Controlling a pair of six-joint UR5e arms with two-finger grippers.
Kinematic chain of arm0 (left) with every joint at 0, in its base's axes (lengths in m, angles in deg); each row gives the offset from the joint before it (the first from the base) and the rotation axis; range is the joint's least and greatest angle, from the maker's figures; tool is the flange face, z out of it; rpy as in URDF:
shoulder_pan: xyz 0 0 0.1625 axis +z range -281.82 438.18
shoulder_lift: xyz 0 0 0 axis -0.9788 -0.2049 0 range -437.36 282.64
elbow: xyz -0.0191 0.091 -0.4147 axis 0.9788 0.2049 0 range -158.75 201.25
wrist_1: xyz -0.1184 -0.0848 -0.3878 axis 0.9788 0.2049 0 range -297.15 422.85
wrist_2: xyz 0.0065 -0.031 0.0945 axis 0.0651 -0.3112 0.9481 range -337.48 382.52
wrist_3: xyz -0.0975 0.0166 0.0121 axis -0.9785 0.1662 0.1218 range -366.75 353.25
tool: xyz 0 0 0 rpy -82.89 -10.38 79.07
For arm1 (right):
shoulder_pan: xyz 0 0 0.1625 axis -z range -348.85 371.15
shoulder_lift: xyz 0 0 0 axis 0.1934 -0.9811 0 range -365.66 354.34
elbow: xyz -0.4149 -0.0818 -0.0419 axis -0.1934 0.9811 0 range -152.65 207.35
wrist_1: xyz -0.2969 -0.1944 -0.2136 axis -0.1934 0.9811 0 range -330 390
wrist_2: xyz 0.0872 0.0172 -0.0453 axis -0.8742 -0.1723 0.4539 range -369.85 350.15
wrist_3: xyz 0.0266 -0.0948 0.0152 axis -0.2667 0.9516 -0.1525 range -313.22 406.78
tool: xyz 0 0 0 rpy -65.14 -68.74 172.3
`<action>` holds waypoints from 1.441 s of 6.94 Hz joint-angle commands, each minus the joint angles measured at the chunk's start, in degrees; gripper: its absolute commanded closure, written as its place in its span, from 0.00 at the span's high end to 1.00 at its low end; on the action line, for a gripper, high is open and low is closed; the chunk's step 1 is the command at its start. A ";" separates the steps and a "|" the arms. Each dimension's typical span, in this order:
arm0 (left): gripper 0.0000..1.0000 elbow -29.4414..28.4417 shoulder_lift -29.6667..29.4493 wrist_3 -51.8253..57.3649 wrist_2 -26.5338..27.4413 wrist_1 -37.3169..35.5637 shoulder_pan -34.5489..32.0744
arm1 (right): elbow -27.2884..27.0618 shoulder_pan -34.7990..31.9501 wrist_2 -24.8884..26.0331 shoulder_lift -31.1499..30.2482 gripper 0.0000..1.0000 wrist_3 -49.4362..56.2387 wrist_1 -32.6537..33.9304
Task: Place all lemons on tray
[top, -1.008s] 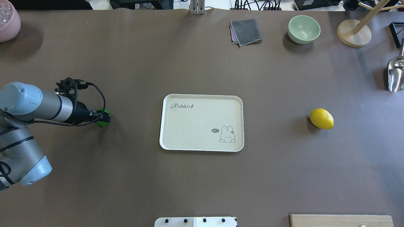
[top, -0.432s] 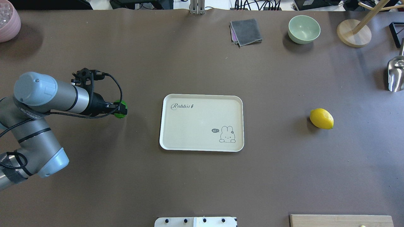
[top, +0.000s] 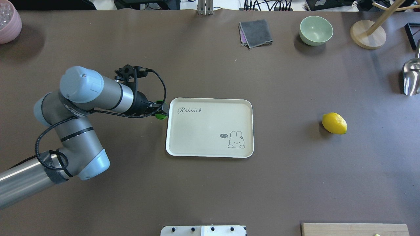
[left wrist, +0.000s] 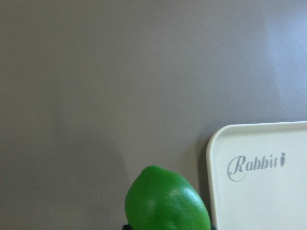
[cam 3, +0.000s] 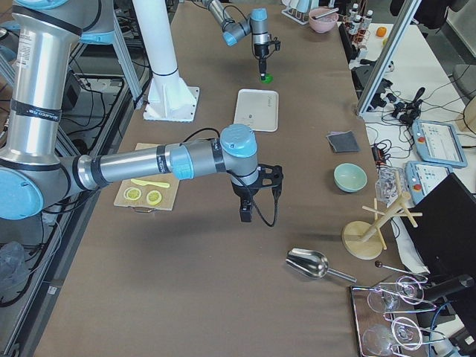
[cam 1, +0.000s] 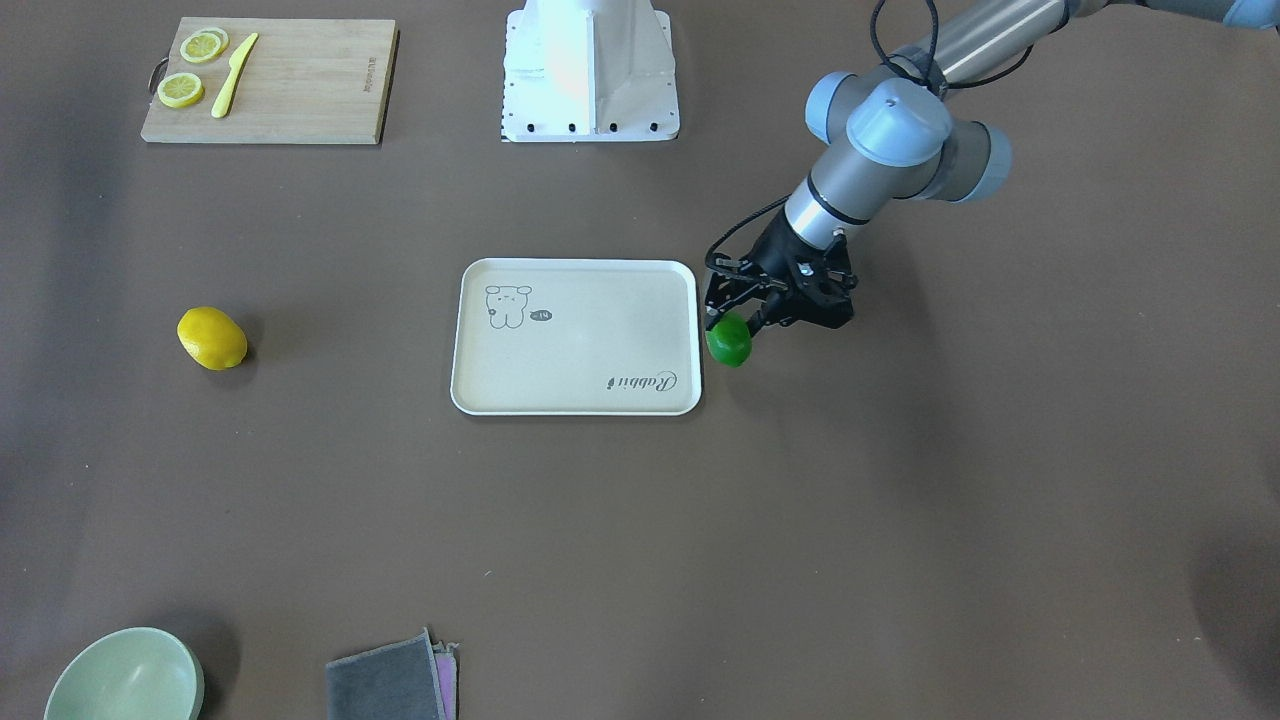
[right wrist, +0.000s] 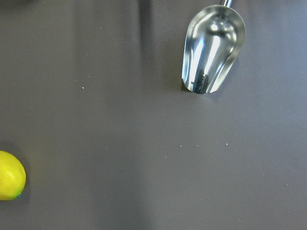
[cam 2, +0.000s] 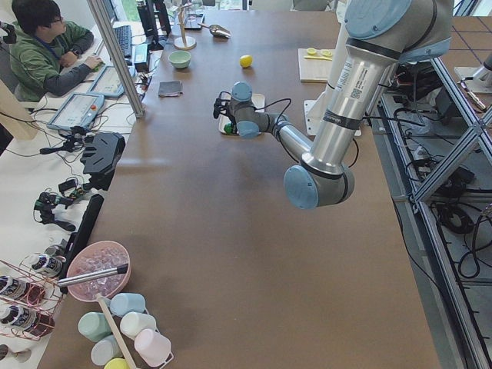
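- Overhead exterior view gives you the count: two lemons and one flat cream-white rectangular tray (top: 203, 131) with a rabbit drawing.
- One is the small glossy green lemon (top: 161, 116). The other is the bright yellow oval lemon (top: 334, 123), lying alone on the brown worktop (top: 210, 190), well apart from the tray on the robot's right.
- You can also count one wooden cutting board (cam 1: 268, 80) carrying two thin lemon slices (cam 1: 182, 90) and one yellow knife (cam 1: 234, 62). There is also one pale green bowl (top: 316, 30), one folded grey cloth (top: 256, 32) and one shiny metal scoop (right wrist: 213, 48).
- Your left arm (top: 95, 90) is folded at the elbow, its wrist reaching toward the tray. The left tool (top: 160, 112) is clenched around the green lemon, which sits just beside the tray's short edge at the "Rabbit" lettering corner, not on the tray.
- Your right arm (cam 3: 149, 163) stretches out level in the exterior right view. The right tool (cam 3: 245, 214) points straight down over bare worktop, with the yellow lemon at the edge of its wrist view. You cannot tell whether it is released or clenched.
- Against a second ago, the left tool and green lemon have travelled from well out on the worktop to the tray's edge. The tray and yellow lemon lie where they were.
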 commanded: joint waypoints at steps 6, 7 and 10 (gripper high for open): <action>0.98 3.13 -0.81 9.97 -1.45 -8.32 -3.09 | -0.10 4.11 -0.01 0.79 1.00 -0.70 -5.18; 0.98 5.52 2.79 18.04 -5.15 -10.11 -7.57 | -0.01 7.35 0.17 3.05 1.00 -4.62 -5.19; 0.98 5.11 8.10 32.79 -12.39 -10.22 -16.05 | 0.43 23.68 10.93 13.68 1.00 -11.69 -5.27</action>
